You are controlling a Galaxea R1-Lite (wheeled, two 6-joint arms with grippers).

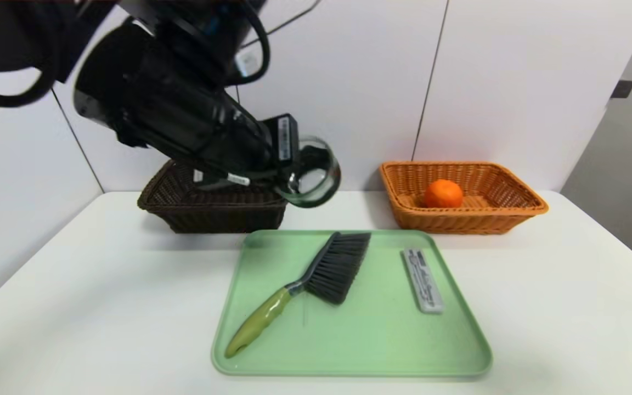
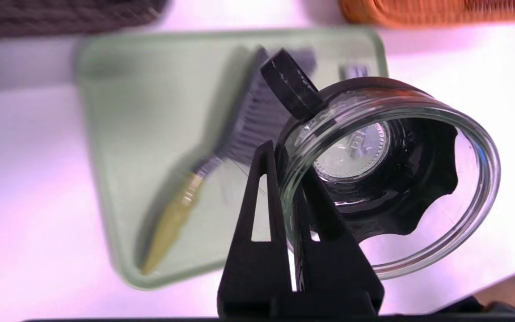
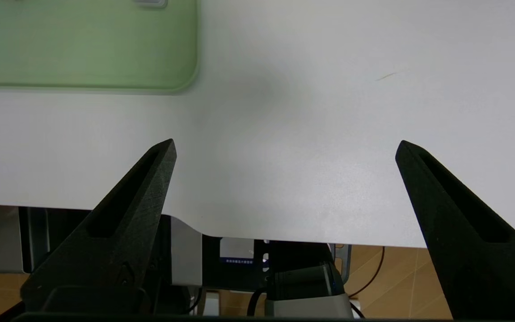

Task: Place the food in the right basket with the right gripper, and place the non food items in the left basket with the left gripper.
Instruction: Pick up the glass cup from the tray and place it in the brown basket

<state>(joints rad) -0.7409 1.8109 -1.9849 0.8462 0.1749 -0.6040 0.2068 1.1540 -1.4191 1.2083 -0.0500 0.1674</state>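
Observation:
My left gripper is shut on the rim of a clear glass jar, held tilted in the air beside the right end of the dark brown left basket and above the tray's far edge. One finger is inside the rim, the other outside. The orange right basket holds an orange fruit. A dustpan brush with a yellow-green handle and a grey-white bar lie on the green tray. My right gripper is open and holds nothing, above the table's near edge.
The white table carries both baskets at the back against a white wall, with the tray in the middle. The tray's corner shows in the right wrist view, with floor and cables beyond the table edge.

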